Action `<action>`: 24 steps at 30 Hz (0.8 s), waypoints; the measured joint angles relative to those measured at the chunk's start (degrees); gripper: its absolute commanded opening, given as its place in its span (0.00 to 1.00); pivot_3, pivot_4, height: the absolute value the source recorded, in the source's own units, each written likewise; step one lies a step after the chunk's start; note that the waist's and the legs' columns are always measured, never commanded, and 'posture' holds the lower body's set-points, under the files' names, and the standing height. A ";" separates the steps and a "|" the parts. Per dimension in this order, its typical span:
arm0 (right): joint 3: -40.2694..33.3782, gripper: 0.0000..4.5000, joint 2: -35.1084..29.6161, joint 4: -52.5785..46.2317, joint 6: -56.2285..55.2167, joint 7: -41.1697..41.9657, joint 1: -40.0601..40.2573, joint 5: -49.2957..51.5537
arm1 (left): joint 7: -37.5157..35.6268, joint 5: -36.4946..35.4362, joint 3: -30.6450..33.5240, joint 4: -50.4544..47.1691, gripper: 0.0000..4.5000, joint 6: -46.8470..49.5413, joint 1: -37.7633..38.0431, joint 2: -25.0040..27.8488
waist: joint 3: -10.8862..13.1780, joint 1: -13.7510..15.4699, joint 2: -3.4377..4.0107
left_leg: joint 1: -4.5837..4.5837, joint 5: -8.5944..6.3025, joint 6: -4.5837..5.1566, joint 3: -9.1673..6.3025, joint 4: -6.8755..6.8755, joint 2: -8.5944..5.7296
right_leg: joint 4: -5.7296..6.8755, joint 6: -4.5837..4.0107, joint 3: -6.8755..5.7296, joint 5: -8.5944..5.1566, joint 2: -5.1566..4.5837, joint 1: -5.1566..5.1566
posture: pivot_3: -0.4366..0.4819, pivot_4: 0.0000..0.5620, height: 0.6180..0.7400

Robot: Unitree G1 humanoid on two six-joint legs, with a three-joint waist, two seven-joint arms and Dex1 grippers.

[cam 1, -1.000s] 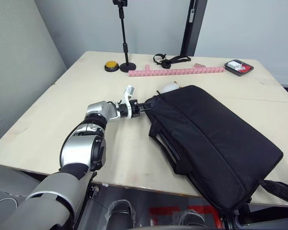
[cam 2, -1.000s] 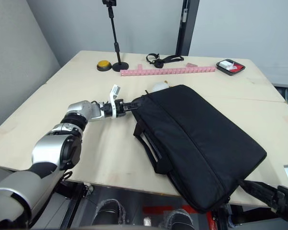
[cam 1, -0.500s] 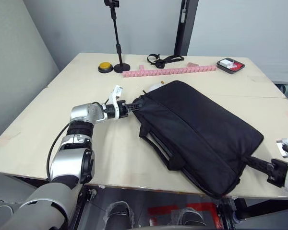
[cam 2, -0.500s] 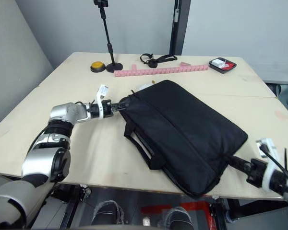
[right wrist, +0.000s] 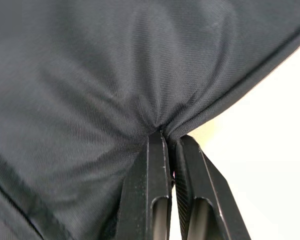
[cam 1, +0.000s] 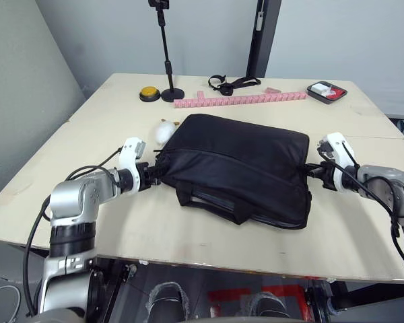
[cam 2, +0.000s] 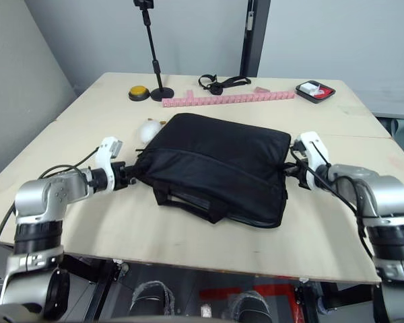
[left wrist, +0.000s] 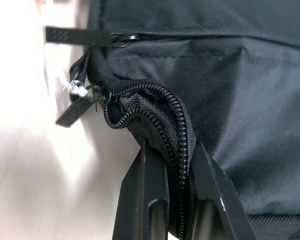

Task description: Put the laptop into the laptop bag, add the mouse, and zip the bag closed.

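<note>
The black laptop bag (cam 1: 242, 161) lies flat across the middle of the table, its strap handles (cam 1: 209, 202) on the near side. My left gripper (cam 1: 159, 174) is shut on the bag's left corner; the left wrist view shows its fingers (left wrist: 145, 170) pinching the zipper edge (left wrist: 160, 107) there. Over at the bag's right end, my right gripper (cam 1: 309, 171) is shut on a fold of the black fabric (right wrist: 140, 95). The laptop and the mouse are out of view.
A lumpy white soft thing (cam 1: 165, 130) sits just behind the bag's left corner. Along the table's far edge are a yellow button (cam 1: 148, 94), a black stand (cam 1: 170, 93), a pink strip (cam 1: 242, 100), black straps (cam 1: 232, 83) and a small dark tray (cam 1: 328, 91).
The bag has swung round from hanging off the near right edge to lying squarely on the table. My right gripper came up and shut on its right end. The left grip stayed.
</note>
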 measured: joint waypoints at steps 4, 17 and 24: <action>2.96 0.02 0.59 4.38 0.64 0.89 -5.92 -3.00 | 4.67 -0.35 2.32 -10.35 0.00 7.25 3.54 -4.02 | 0.00 -0.21 0.00 | 0.02 -0.01 -0.01 0.01 0.04 0.00 | 0.05 0.00 0.03 0.00 0.00 0.00 | 0.48 0.27 0.94; 3.29 0.84 0.99 9.51 -0.99 10.15 -8.03 -4.78 | 16.19 0.45 13.86 -15.44 0.43 13.10 2.73 -19.18 | -0.03 -0.27 0.01 | 0.19 -0.19 -0.28 0.12 0.36 -0.02 | 0.29 -0.08 0.29 0.11 0.02 0.07 | 0.48 0.27 0.94; -0.59 1.00 -2.51 4.62 1.04 14.76 -7.83 -0.51 | 15.16 -11.16 14.14 -15.11 0.74 13.98 4.97 -13.21 | -0.03 -0.16 0.01 | -0.03 0.06 0.11 0.19 0.35 0.01 | 0.29 -0.04 0.34 0.14 0.06 -0.21 | 0.48 0.27 0.94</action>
